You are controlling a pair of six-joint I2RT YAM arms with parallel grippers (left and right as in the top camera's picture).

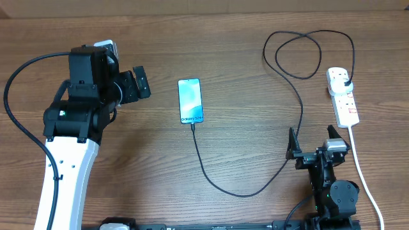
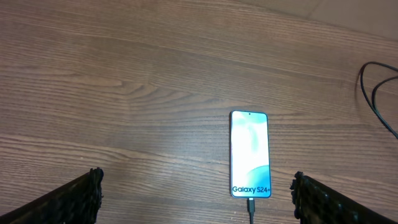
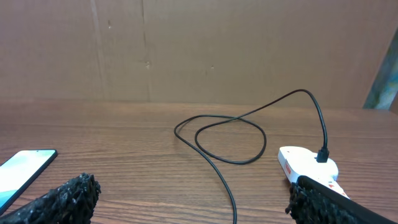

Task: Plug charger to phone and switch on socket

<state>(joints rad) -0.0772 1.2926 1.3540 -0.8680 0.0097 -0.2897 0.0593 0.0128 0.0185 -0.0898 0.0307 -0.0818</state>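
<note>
Wooden table: phone, charger, socket

Switch positions on the power strip are too small to tell. In the right wrist view, a fingertip hides its near end; the edge crops the phone.

Open table flanks the phone; the charger loops beside the socket.

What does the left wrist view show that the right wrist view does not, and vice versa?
Only the left wrist: the phone's whole screen and the charger tip at its bottom edge. Only the right wrist: the socket with the black plug in it. Both: the phone, the black cable and the wooden table.
</note>
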